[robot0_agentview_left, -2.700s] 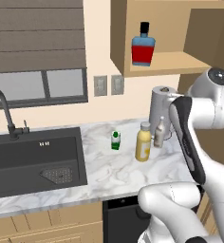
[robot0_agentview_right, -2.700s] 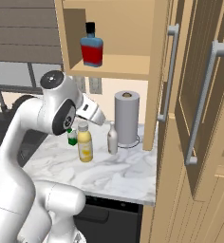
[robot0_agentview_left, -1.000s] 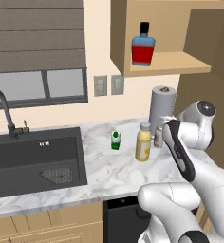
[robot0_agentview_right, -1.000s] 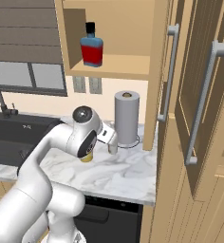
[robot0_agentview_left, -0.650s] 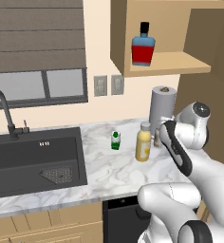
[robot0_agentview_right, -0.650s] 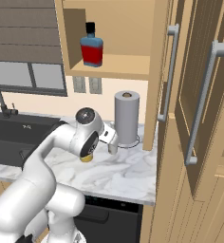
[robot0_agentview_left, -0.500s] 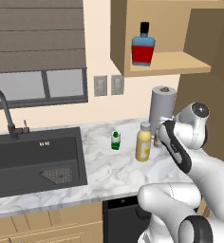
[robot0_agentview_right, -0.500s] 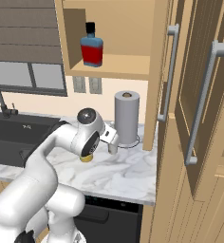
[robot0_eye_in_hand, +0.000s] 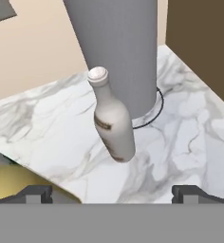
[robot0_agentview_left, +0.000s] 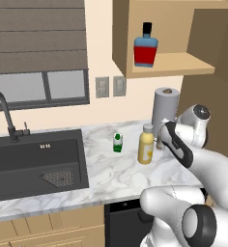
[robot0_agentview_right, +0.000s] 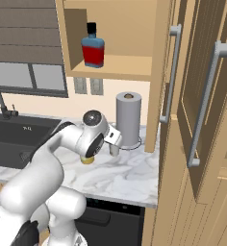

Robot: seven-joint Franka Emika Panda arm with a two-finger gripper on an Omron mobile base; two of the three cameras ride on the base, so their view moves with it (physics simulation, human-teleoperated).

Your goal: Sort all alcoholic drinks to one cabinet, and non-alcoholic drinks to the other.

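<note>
From the right base camera I lose most of the yellow bottle (robot0_agentview_right: 88, 159) behind my arm; just its base peeks out left of the paper towel roll (robot0_agentview_right: 128, 118). The white bottle (robot0_agentview_right: 114, 150), just left of that roll, shows me only a sliver. On the hand camera the roll's top is cut off, and the gripper (robot0_eye_in_hand: 112, 192) shows its fingertips (robot0_eye_in_hand: 34, 193) barely above the bottom edge.
</note>
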